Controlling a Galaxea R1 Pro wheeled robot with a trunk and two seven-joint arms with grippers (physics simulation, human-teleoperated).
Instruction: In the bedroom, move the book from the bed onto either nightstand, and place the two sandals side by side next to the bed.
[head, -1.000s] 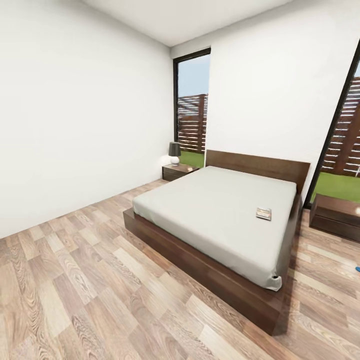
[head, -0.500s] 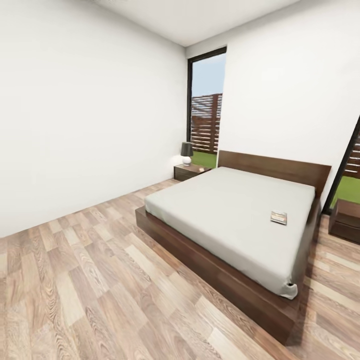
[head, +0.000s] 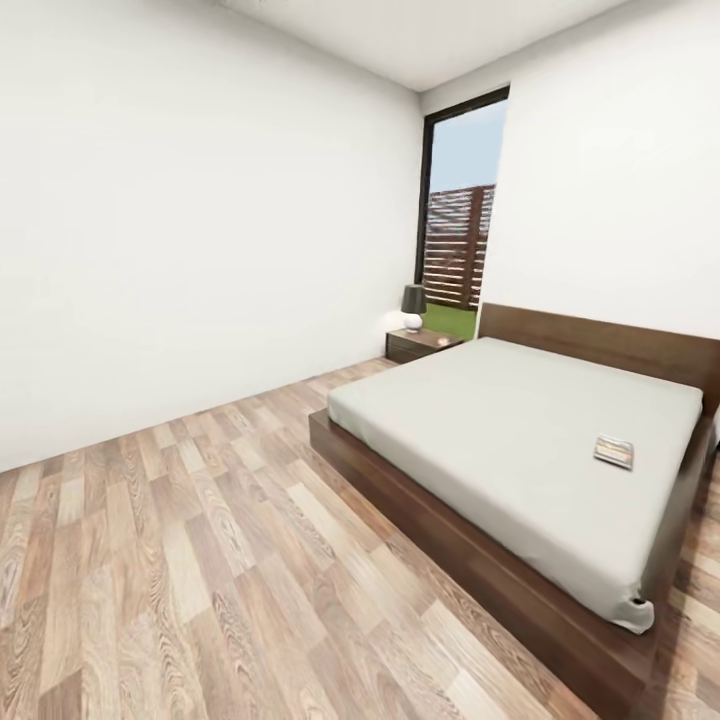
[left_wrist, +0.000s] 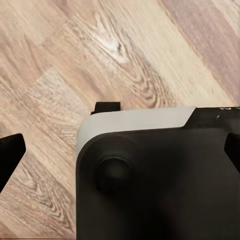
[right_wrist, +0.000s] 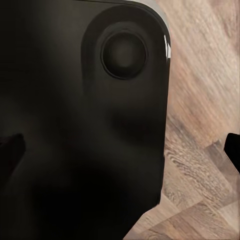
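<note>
The bed (head: 520, 430) with its dark brown frame and light grey mattress fills the right of the head view. The book (head: 613, 451) lies flat on the mattress near the right side. A nightstand (head: 420, 343) stands at the bed's far left corner, below the tall window. The sandals are out of view. In the left wrist view my left gripper (left_wrist: 120, 150) is open over the robot's dark base, with fingertips (left_wrist: 10, 152) at the frame's edges. My right gripper (right_wrist: 120, 145) is likewise open, holding nothing, above the base and the wood floor.
A small lamp (head: 413, 306) with a dark shade sits on the nightstand. A black-framed window (head: 460, 200) is behind it. Light wood-plank floor (head: 180, 540) stretches from the white left wall to the bed's near side.
The camera has swung to the left, so the bed and book slid rightward in the picture. The second nightstand and a blue speck on the floor have left the right edge.
</note>
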